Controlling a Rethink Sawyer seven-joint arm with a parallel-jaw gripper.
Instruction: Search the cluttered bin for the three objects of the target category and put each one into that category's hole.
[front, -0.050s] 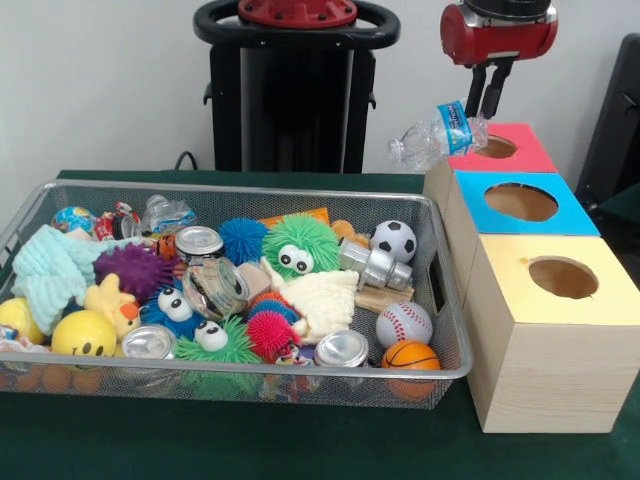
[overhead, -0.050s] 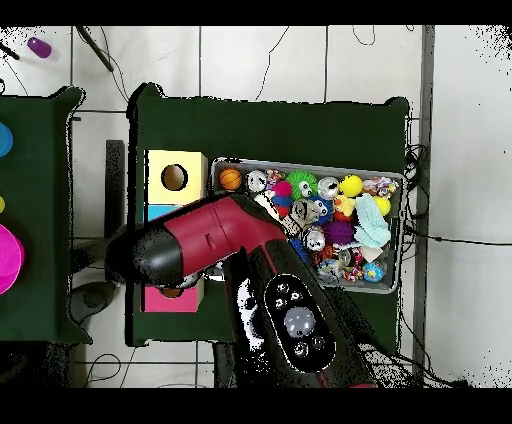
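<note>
Table (front, -0.050s: 300, 450) carries a dark green cover. A wire bin (front, -0.050s: 445, 300) of toys rests on it. Just beside the bin stand three wooden boxes in a row: yellow-topped (front, -0.050s: 520, 350), blue-topped (front, -0.050s: 580, 215), red-topped (front, -0.050s: 535, 150).

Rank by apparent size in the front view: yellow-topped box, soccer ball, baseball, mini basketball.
1. yellow-topped box, by far the largest.
2. mini basketball: looks a bit larger than the other balls, though the bin rim partly hides it.
3. baseball and soccer ball: look about alike; the baseball lies nearer the camera, so no ranking between them.
</note>
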